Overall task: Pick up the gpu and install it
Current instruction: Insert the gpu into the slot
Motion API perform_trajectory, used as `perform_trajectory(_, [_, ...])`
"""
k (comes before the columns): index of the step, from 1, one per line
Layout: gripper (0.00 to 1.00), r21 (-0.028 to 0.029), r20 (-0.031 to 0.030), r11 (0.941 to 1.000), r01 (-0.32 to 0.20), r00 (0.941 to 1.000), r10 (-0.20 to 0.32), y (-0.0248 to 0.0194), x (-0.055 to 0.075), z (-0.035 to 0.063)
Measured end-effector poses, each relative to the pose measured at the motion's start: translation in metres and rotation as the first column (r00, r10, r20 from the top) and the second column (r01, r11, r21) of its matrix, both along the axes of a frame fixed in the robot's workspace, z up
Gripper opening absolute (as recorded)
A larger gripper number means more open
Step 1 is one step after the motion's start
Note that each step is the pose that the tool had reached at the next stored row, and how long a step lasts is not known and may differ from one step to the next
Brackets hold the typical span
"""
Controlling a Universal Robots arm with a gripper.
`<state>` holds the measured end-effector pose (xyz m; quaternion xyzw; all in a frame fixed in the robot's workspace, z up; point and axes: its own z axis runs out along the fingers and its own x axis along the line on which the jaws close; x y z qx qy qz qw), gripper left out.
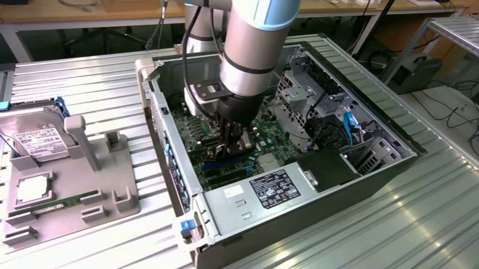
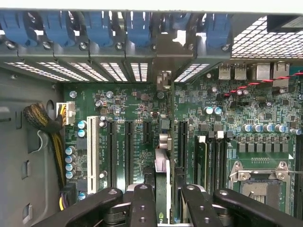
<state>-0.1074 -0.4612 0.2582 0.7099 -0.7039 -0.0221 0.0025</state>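
**GPU held over motherboard inside open case**

End effector (image 1: 233, 147) lowered into open computer case (image 1: 374, 168), clamped on the gpu (image 2: 162, 184). Card held edge-on between the fingers (image 2: 142, 203), standing over the motherboard (image 2: 142, 113) among the expansion slots (image 2: 129, 151). Whether seated in a slot: cannot tell. Hard drive (image 1: 37, 141) and memory stick (image 1: 56, 203) in grey holder (image 1: 112, 210) on the surface, exterior view's left.

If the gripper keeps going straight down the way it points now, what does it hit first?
Most likely the green motherboard: the gripper, shut on the thin black gpu card, points edge-down at the black expansion slots. Depth is unclear.
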Motion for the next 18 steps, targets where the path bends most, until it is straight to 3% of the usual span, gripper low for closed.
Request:
perform_trajectory(11, [0.26,0.0005,0.0003,1.0000,0.000,1.0000,0.000,0.0001,0.000,-0.0051])
perform_trajectory(14, [0.33,0.0000,0.0000,1.0000,0.000,1.0000,0.000,0.0000,0.000,-0.0048])
perform_trajectory(15, [0.40,-0.0003,-0.0001,1.0000,0.000,1.0000,0.000,0.0000,0.000,-0.0039])
perform_trajectory(17, [0.40,0.0000,0.0000,1.0000,0.000,1.0000,0.000,0.0000,0.000,0.0015])
perform_trajectory(18, [0.40,-0.0001,0.0000,1.0000,0.000,1.0000,0.000,0.0000,0.000,0.0092])
